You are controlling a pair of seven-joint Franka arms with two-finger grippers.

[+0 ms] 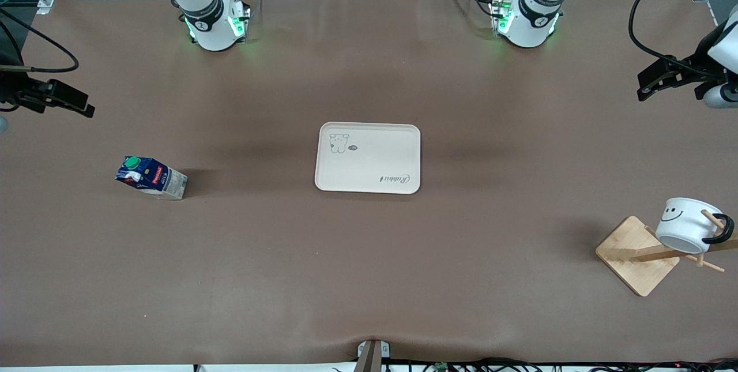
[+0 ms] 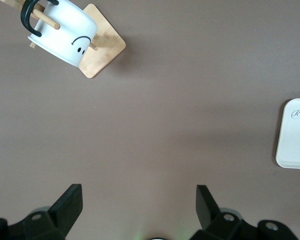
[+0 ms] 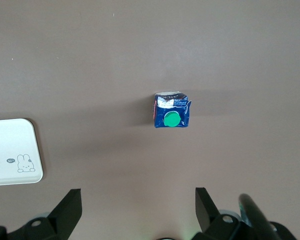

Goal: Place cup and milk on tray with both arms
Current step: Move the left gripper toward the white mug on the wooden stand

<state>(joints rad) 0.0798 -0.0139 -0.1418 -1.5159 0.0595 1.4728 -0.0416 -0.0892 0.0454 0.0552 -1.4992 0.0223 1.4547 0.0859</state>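
The cream tray [image 1: 369, 158] lies flat at the table's middle, with nothing on it. The milk [image 1: 151, 177] stands on the table toward the right arm's end, green cap up. The cup [image 1: 689, 225] hangs tilted by its black handle on a peg of a wooden rack toward the left arm's end. My left gripper [image 1: 644, 87] is open and empty, up over that end; its wrist view [image 2: 139, 200] shows the cup [image 2: 60, 30] and a tray edge [image 2: 295, 135]. My right gripper [image 1: 85, 106] is open and empty, up over its end; its wrist view [image 3: 138, 200] shows the milk [image 3: 171, 111] and a tray corner [image 3: 12, 152].
The wooden rack [image 1: 637, 255] has a square bamboo base and an upright post with pegs, near the table's edge toward the front camera. It also shows in the left wrist view [image 2: 102, 47]. The arm bases [image 1: 216, 26] [image 1: 526, 20] stand along the table's edge farthest from the front camera.
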